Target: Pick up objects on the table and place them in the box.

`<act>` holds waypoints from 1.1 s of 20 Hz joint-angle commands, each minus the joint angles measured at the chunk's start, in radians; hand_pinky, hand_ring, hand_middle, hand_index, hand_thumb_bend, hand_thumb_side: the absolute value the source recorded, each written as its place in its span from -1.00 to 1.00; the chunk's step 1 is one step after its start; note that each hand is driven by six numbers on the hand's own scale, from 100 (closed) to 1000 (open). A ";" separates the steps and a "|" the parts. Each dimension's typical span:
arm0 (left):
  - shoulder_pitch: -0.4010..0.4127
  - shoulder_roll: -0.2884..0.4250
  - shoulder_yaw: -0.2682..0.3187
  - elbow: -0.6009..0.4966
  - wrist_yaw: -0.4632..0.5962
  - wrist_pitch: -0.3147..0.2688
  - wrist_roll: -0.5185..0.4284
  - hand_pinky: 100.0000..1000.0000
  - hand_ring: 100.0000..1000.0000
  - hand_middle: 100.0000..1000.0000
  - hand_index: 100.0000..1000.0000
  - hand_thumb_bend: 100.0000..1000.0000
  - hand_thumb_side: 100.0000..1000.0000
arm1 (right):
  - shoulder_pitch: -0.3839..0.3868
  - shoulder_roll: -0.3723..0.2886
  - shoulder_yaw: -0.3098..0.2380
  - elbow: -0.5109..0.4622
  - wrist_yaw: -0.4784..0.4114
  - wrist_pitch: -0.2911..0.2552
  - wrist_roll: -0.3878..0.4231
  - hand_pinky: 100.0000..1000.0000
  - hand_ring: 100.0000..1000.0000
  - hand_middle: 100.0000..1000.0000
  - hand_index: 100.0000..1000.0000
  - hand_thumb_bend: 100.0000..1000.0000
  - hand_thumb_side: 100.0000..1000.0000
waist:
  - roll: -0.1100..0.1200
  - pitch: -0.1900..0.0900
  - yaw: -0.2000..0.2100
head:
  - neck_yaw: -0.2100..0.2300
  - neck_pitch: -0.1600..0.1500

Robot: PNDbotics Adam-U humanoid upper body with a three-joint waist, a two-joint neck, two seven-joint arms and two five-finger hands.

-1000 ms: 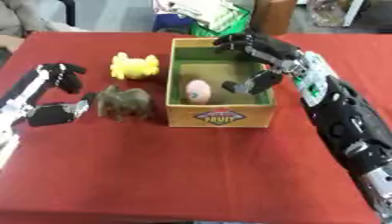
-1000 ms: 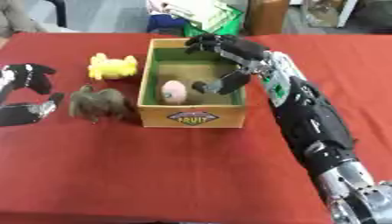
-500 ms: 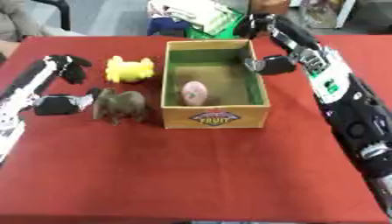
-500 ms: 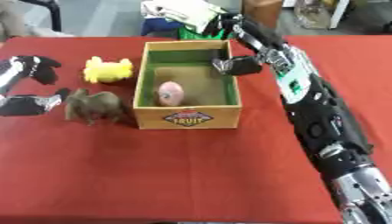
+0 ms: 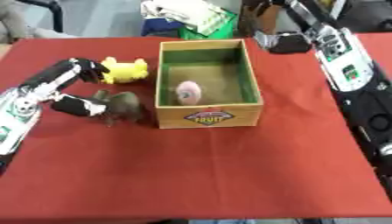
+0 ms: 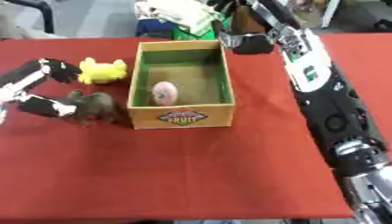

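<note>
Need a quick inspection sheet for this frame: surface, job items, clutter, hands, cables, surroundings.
Surface: red tablecloth, flat, front half bare.
Job's things: wooden box with a fruit label, upright, open; pink round ball inside it. Yellow toy and grey-brown animal toy on the cloth left of the box.
Clutter: nothing seen on the cloth.
Hands: left hand beside the two toys, fingers over the yellow toy, thumb by the grey-brown one; holding neither, as far as I can see. Right hand raised past the box's far right corner, fingers unclear.
Cables: nothing seen.
Surroundings: green bag with white cloth beyond the far edge.
</note>
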 commanded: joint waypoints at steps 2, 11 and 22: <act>-0.037 -0.008 0.000 0.054 -0.069 -0.034 -0.012 0.43 0.40 0.38 0.64 -0.01 -0.55 | -0.016 -0.023 -0.001 -0.032 -0.023 0.004 0.018 0.09 0.30 0.33 0.48 -1.00 -0.50 | 0.001 -0.014 -0.003 | 0.005 0.008; -0.056 -0.050 -0.006 0.151 -0.134 -0.095 -0.062 0.39 0.32 0.28 0.60 -0.09 -0.57 | -0.008 -0.022 0.002 -0.032 -0.021 0.001 0.028 0.10 0.30 0.33 0.48 -1.00 -0.49 | -0.001 -0.011 -0.008 | 0.008 0.009; -0.053 -0.059 0.018 0.164 -0.132 -0.070 -0.003 0.06 -0.28 -0.53 0.06 -1.00 -0.70 | -0.004 -0.021 0.000 -0.027 -0.014 0.000 0.027 0.10 0.29 0.32 0.47 -1.00 -0.50 | 0.003 -0.012 -0.012 | 0.001 0.008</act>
